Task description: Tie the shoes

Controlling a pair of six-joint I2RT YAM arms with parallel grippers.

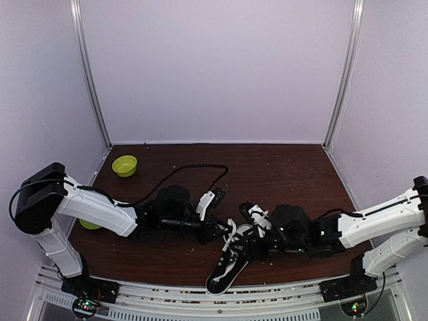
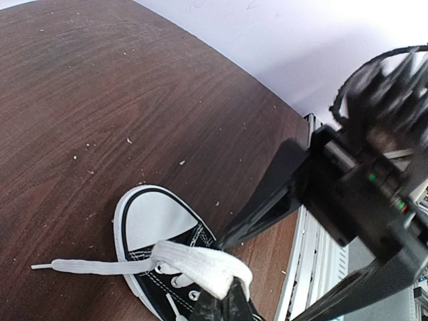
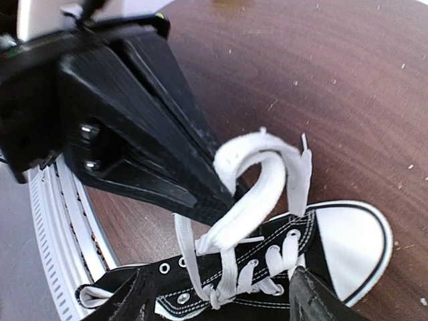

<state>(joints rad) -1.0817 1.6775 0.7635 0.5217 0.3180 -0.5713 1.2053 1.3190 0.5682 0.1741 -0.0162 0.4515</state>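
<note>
Your left arm and right arm wore white shells over black joints; a black cable ran off the left; green lights marked both bases.

1. A dark brown wooden table is carrying everything.
2. A black sneaker with a white toe cap is lying near the front edge, its heel nearest that edge.
3. One white lace is held up in a loop above the sneaker.
4. A green bowl is sitting at the back left; a second green thing, half hidden, is lying nearer the front.
5. A black cable is curving across the middle.
6. Pale crumbs are lying scattered about.
</note>
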